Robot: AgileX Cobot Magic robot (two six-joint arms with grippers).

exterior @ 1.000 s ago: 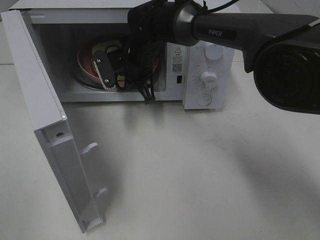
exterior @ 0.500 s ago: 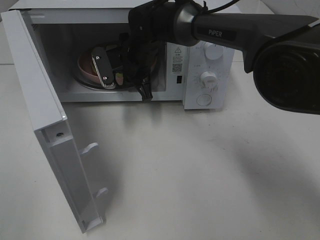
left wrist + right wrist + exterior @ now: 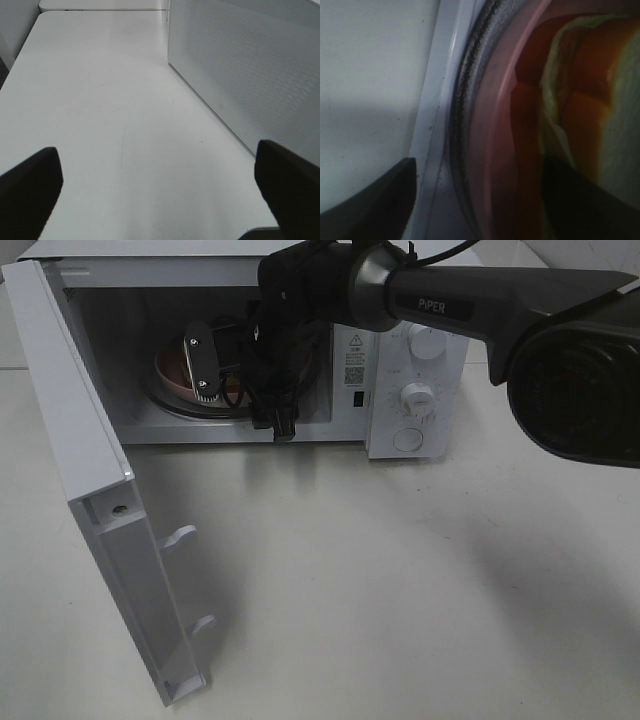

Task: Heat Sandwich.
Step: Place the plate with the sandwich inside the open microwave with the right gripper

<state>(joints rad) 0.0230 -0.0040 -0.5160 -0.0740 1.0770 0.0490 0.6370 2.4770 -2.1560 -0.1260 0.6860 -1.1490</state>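
Right gripper (image 3: pixel 240 392) inside microwave (image 3: pixel 380 435), upper centre: jaws already wide apart a second ago, still spread over plate (image 3: pixel 495 150) holding sandwich (image 3: pixel 620 140). Left gripper (image 3: pixel 160 185) spread wide, empty.

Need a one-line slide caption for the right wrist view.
Right gripper open astride the rim of the pink plate, which holds the sandwich on the glass turntable.

Right gripper (image 3: pixel 242 410) crowds the microwave (image 3: pixel 420 350) mouth; open door (image 3: pixel 100 490) walls off the left; table (image 3: pixel 400 590) in front leaves wide room.
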